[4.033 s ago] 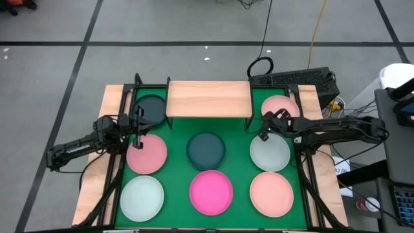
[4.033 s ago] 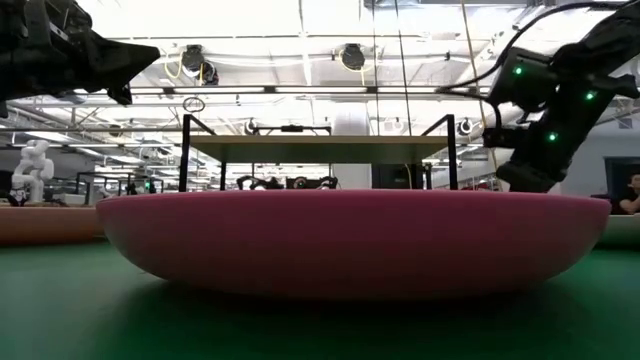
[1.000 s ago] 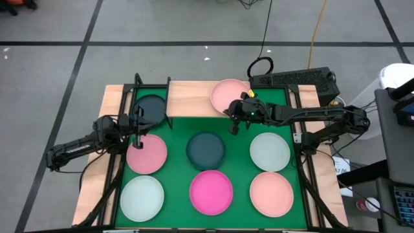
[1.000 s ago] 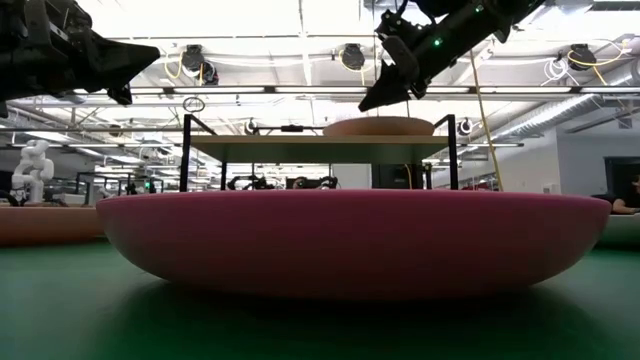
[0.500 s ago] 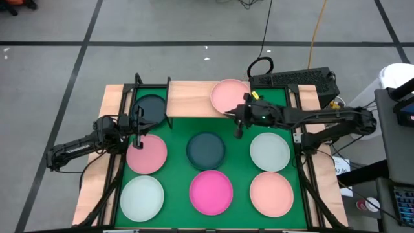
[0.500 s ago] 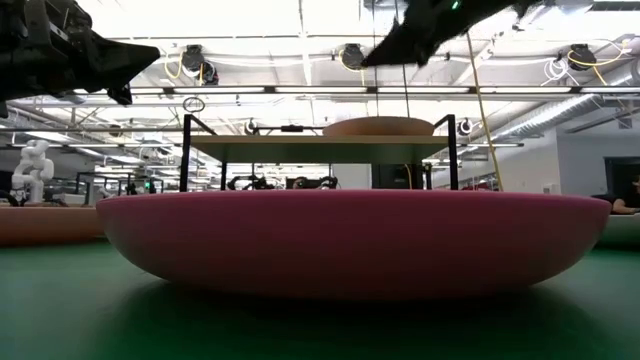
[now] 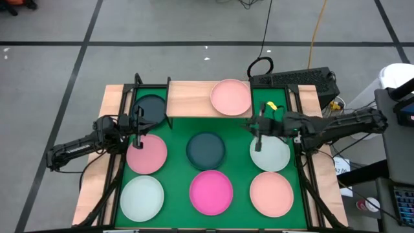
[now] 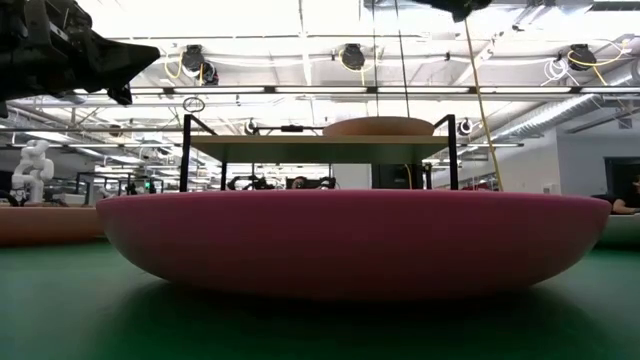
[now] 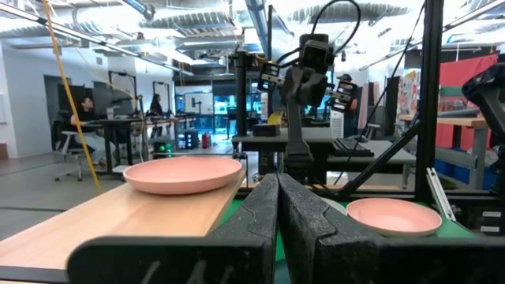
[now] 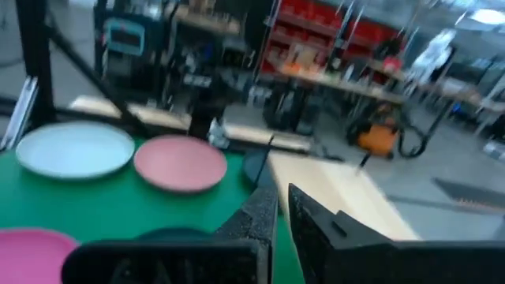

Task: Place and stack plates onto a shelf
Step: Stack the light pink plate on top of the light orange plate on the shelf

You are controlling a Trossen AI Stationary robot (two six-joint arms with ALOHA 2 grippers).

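I had the right gripper [image 7: 260,127], jaws together and empty, right above the pale mint-white round plate [image 7: 270,152]; pink plate [image 7: 231,96] sat on the light wooden shelf [image 7: 194,98]; left gripper [image 7: 138,123] jaws together, farther.

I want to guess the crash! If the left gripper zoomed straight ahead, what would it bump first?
Probably the right arm's gripper, dead ahead past the left gripper, which is shut. The pale pink plate on the shelf sits just off that line. Depth is hard to judge.
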